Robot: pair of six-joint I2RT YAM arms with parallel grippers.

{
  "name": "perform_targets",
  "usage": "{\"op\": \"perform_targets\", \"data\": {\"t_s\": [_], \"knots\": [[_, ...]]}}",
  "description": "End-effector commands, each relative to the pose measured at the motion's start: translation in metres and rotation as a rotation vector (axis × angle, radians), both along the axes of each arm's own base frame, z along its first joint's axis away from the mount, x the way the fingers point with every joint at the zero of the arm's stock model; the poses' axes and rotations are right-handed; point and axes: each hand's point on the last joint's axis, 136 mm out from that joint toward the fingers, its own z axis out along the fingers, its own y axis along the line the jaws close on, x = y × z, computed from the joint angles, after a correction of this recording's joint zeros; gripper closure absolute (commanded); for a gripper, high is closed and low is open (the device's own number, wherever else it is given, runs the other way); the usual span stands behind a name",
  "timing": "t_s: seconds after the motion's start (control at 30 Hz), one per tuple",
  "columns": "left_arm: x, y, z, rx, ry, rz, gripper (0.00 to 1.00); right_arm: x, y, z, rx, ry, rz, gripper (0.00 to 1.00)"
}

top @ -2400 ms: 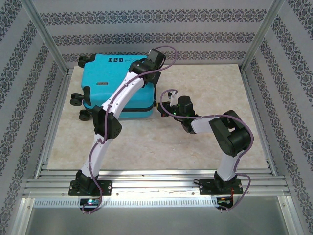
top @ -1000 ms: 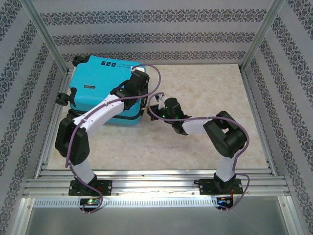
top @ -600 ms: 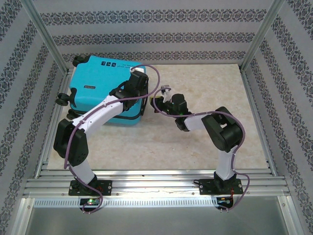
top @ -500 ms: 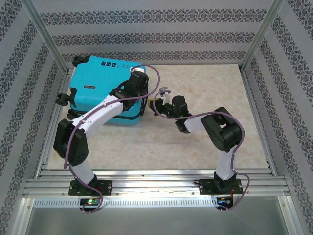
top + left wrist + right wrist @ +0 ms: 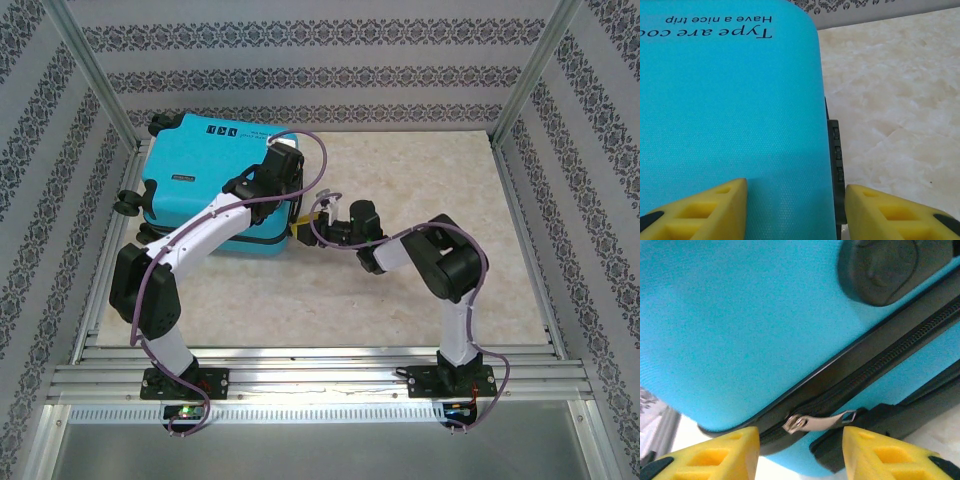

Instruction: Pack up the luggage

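Turquoise hard-shell luggage point(image 5: 200, 185) lies shut at the far left of the worktop point(image 5: 430, 190). Stiff and slick, it would likely slide if pushed, so the zip pull point(image 5: 817, 421) looks the best hold. The right tool point(image 5: 800, 447) gapes either side of that pull, and the left tool point(image 5: 796, 202) stands apart across the shell's edge. From above, the pull is too small to make out.

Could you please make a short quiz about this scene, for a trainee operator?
1. True or false: the luggage lies closed on the table.
2. What is between the right end effector's fingers? A) a wheel B) the zipper pull C) a folded shirt
3. Fill in: the left end effector's jaws stand ___.
Key: 1 true; 2 B; 3 open.
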Motion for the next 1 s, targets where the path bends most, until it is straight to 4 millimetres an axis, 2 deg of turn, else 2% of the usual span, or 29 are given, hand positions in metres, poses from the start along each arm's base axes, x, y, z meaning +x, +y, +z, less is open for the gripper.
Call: {"op": "perform_targets", "data": {"t_s": [0.0, 0.17, 0.23, 0.33, 0.4, 0.47, 0.53, 0.67, 0.73, 0.8, 0.83, 0.97], "knots": [[-0.076, -0.014, -0.097, 0.052, 0.438, -0.127, 0.48, 0.0, 0.013, 0.025, 0.101, -0.019, 0.12, 0.49], [-0.077, -0.019, -0.097, 0.026, 0.443, -0.14, 0.49, -0.001, 0.026, 0.022, 0.121, 0.002, 0.224, 0.41], [-0.076, -0.021, -0.097, 0.019, 0.439, -0.144, 0.48, -0.011, 0.033, 0.027, 0.154, 0.028, 0.32, 0.41], [-0.073, -0.023, -0.098, 0.016, 0.432, -0.147, 0.48, -0.052, 0.039, 0.047, 0.197, 0.017, 0.527, 0.47], [-0.072, -0.025, -0.1, 0.013, 0.435, -0.152, 0.48, -0.09, 0.04, 0.063, 0.184, 0.009, 0.67, 0.57], [-0.071, -0.027, -0.101, 0.01, 0.437, -0.155, 0.48, -0.11, 0.034, 0.079, 0.184, -0.006, 0.706, 0.61], [-0.07, -0.027, -0.1, 0.01, 0.433, -0.157, 0.48, -0.121, 0.026, 0.087, 0.183, -0.019, 0.698, 0.62], [-0.07, -0.026, -0.097, 0.012, 0.426, -0.16, 0.48, -0.104, 0.011, 0.077, 0.148, -0.005, 0.539, 0.7], [-0.069, -0.026, -0.096, 0.019, 0.425, -0.161, 0.48, -0.088, 0.007, 0.071, 0.148, 0.012, 0.471, 0.7], [-0.069, -0.025, -0.095, 0.026, 0.426, -0.159, 0.49, -0.071, 0.004, 0.062, 0.135, 0.016, 0.385, 0.58], [-0.069, -0.024, -0.095, 0.03, 0.425, -0.157, 0.48, -0.064, 0.004, 0.056, 0.121, 0.015, 0.35, 0.56], [-0.07, -0.023, -0.094, 0.028, 0.425, -0.157, 0.48, -0.041, 0.004, 0.026, 0.031, -0.003, 0.223, 0.54]]}}
